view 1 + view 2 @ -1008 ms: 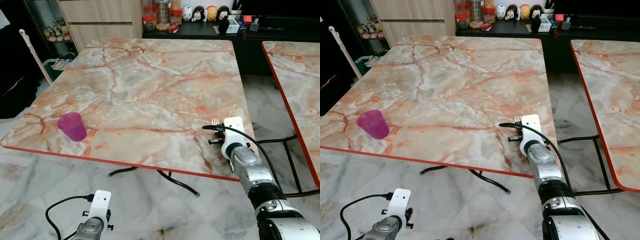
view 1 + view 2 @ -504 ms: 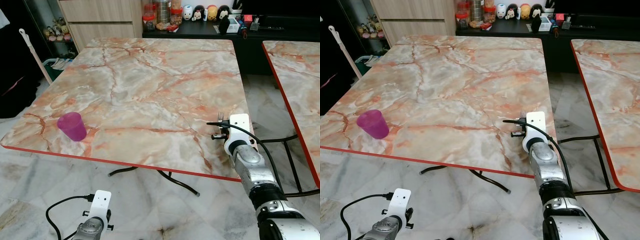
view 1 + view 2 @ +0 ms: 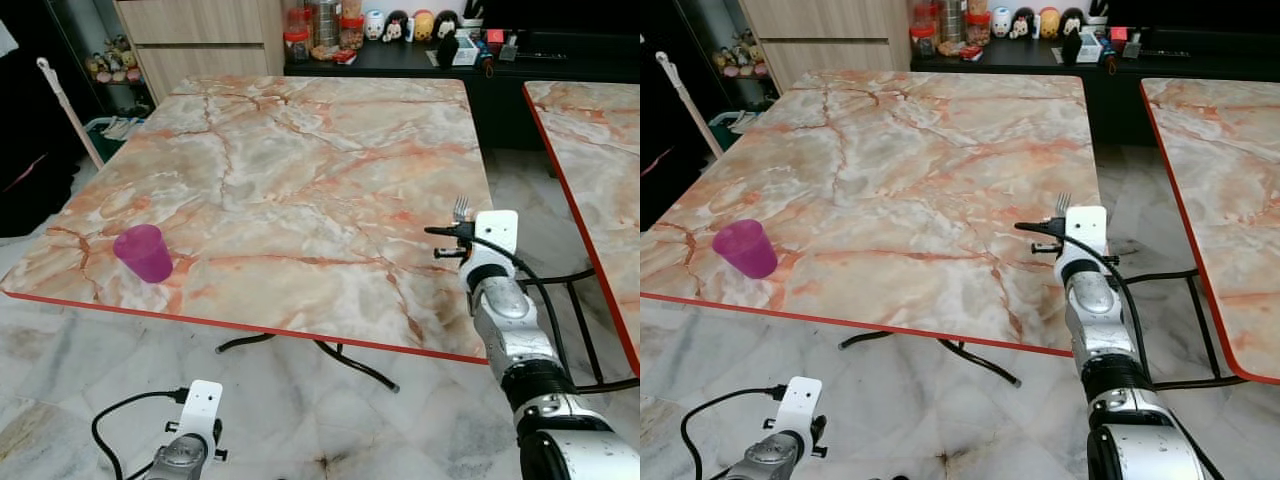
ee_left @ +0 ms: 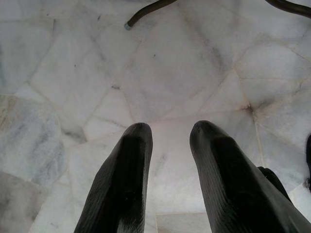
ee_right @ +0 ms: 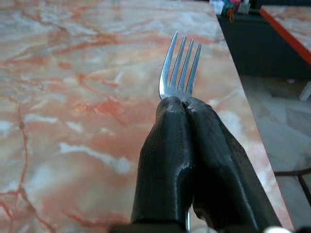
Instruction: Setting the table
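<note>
At the far left of the marble table (image 3: 300,170), near its front edge, stands a purple cup (image 3: 144,253), upright and alone. My left gripper (image 4: 170,141) hangs low beside my body over the pale floor tiles (image 4: 184,73), its two fingers slightly parted with nothing between them. Well to the right, my right gripper (image 5: 184,104) hovers above the table's near right corner, fingers pressed tight on a fork (image 5: 181,65). The fork's long axis runs straight on from my fingers, tines pointing away from me toward the far side of the table. The cup lies well apart to my left, so I judge the fork gets laid near this right edge, and my right arm is the one placed to do it.
</note>
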Robot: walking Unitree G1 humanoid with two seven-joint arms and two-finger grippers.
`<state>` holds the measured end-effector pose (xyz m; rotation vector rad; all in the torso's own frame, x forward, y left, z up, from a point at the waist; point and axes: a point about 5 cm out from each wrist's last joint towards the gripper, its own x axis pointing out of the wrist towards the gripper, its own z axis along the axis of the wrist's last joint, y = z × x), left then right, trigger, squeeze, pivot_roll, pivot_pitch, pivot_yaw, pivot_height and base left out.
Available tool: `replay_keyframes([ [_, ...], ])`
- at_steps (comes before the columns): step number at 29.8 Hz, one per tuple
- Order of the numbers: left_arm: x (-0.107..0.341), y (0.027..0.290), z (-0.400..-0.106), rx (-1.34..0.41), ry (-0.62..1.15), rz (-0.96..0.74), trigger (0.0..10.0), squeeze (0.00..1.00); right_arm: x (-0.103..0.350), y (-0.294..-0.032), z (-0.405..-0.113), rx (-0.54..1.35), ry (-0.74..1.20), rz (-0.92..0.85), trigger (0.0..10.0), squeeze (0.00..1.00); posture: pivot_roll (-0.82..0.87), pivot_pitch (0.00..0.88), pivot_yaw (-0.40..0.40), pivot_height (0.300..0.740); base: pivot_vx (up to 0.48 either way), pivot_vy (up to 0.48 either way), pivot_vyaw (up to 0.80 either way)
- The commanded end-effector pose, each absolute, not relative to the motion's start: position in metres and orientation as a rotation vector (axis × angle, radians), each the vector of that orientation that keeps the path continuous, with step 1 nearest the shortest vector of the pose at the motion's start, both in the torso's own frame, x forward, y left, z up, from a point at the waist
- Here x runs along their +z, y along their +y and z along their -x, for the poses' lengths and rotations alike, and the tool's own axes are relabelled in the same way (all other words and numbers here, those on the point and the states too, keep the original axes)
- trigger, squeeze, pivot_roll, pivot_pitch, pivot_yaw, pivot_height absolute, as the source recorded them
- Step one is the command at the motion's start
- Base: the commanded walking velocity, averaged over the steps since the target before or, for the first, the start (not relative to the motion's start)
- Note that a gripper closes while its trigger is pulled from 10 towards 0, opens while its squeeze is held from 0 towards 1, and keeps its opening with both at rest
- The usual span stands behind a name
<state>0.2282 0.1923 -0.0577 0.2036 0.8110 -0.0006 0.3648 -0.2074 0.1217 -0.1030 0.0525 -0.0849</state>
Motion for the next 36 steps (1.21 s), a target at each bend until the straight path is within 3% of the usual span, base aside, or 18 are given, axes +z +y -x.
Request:
replay_keyframes([
  [1,-0.058,0.195,-0.228,0.002,0.816,-0.217,10.0,0.00,0.132,-0.206,-0.368,-0.083,0.008,0.098,10.0,0.00,-0.06,0.080,0.069,0.740,0.000,0.000,0.00],
  [14,-0.058,0.194,-0.228,0.001,0.815,-0.213,10.0,0.00,0.133,-0.203,-0.369,-0.063,-0.012,0.101,10.0,0.00,-0.06,0.075,0.066,0.740,0.000,0.000,0.00],
  [18,-0.058,0.194,-0.228,-0.003,0.821,-0.208,10.0,0.00,0.115,-0.199,-0.368,-0.047,0.117,0.137,10.0,0.00,-0.06,0.075,0.066,0.740,0.000,0.000,0.00],
  [20,-0.058,0.193,-0.228,-0.014,0.827,-0.207,10.0,0.00,0.093,-0.204,-0.361,-0.090,0.272,0.150,10.0,0.00,-0.06,0.075,0.066,0.740,0.000,0.000,0.00],
  [28,-0.058,0.193,-0.228,-0.012,0.826,-0.201,10.0,0.00,0.077,-0.204,-0.354,-0.099,0.371,0.117,10.0,0.00,-0.06,0.079,0.063,0.740,0.000,0.000,0.00],
  [29,-0.058,0.193,-0.228,-0.012,0.826,-0.201,10.0,0.00,0.077,-0.203,-0.355,-0.097,0.368,0.111,10.0,0.30,-0.06,0.079,0.063,0.740,0.000,0.000,0.00],
  [30,-0.058,0.193,-0.228,-0.012,0.826,-0.201,10.0,0.00,0.077,-0.203,-0.355,-0.097,0.368,0.111,10.0,0.30,-0.06,0.079,0.063,0.740,0.000,0.000,0.00],
  [31,-0.058,0.193,-0.228,-0.012,0.827,-0.201,10.0,0.00,0.079,-0.204,-0.356,-0.102,0.363,0.106,10.0,0.75,-0.06,0.079,0.063,0.740,0.000,0.000,0.00],
  [32,-0.058,0.193,-0.228,-0.012,0.827,-0.201,10.0,0.00,0.079,-0.204,-0.356,-0.102,0.363,0.106,10.0,0.75,-0.06,0.079,0.063,0.740,0.000,0.000,0.00],
  [33,-0.058,0.193,-0.228,-0.011,0.826,-0.202,10.0,0.00,0.080,-0.205,-0.357,-0.110,0.366,0.111,10.0,1.00,-0.06,0.079,0.063,0.740,0.000,0.000,0.00],
  [36,-0.058,0.193,-0.228,-0.010,0.826,-0.203,10.0,0.00,0.083,-0.206,-0.358,-0.118,0.356,0.110,10.0,1.00,-0.06,0.079,0.063,0.740,0.000,0.000,0.00],
])
